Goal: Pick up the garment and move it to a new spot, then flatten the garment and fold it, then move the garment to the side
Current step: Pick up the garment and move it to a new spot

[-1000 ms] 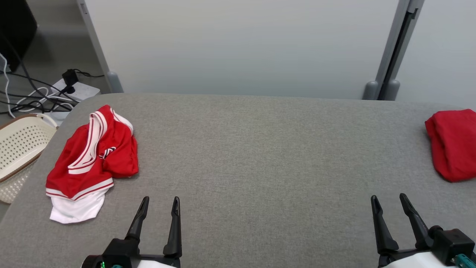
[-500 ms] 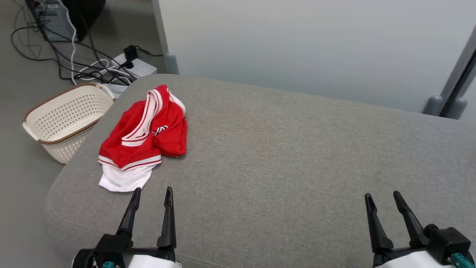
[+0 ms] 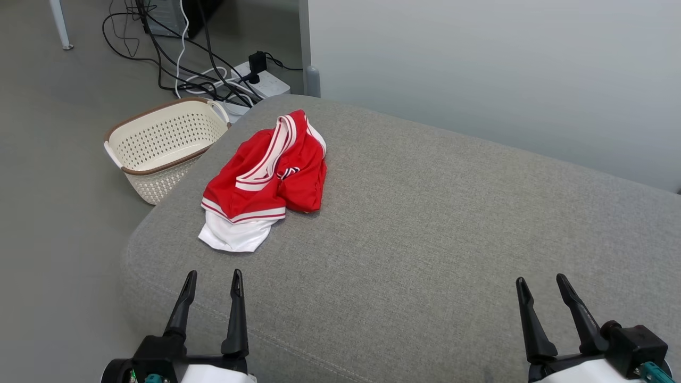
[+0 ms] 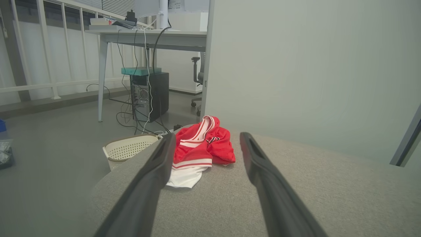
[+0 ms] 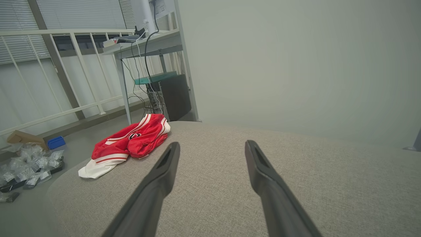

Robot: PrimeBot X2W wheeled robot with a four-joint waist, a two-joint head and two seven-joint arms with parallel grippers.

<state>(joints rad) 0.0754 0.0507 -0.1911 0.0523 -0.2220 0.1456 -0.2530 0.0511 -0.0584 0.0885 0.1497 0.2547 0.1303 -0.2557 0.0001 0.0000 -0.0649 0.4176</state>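
The garment (image 3: 266, 183) is a crumpled red jersey with white stripes and a white hem, lying near the left end of the grey padded table (image 3: 452, 229). It shows again in the left wrist view (image 4: 200, 151) and the right wrist view (image 5: 126, 143). My left gripper (image 3: 213, 276) hovers open at the table's near edge, a short way in front of the garment and apart from it. Far to the right, my right gripper (image 3: 540, 282) is open with nothing between its fingers.
A cream perforated basket (image 3: 159, 146) stands on the floor just left of the table. Cables and a power strip (image 3: 250, 80) lie behind it. A pale partition wall (image 3: 479, 69) runs along the table's far side. A desk and a computer tower (image 4: 149, 92) stand further back.
The head camera has turned left, so the whole picture shifted right; a second red cloth at the right left the view. The garment stays as it was; both grippers, still open, have swung round with the head.
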